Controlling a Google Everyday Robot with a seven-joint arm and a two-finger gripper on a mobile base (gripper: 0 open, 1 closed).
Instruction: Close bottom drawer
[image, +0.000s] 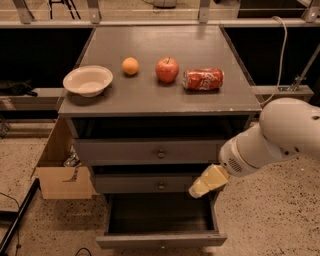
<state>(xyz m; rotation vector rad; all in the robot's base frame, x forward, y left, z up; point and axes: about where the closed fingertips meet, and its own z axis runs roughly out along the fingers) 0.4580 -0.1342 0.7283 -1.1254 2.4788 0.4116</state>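
**Bottom drawer out, gripper over its right side**

Grey wooden bottom drawer (160, 240), a wide shallow box with a plain flat front, stands pulled out at the cabinet's foot (interior dark). The cream-tipped gripper (206, 182) on a smooth white arm (280, 135) hangs above the drawer's right rear; how far open it is cannot be told. Beyond, on the matte grey top (150, 97): white bowl (88, 80), orange (130, 66), red apple (167, 70), red can (203, 79) lying sideways.

— What's on the counter (150, 45)?
— White bowl (88, 80) at left, then orange (130, 66), red apple (167, 70), red can (203, 79) lying sideways.
— Beside it?
— An open cardboard box (62, 180) on the floor, left.
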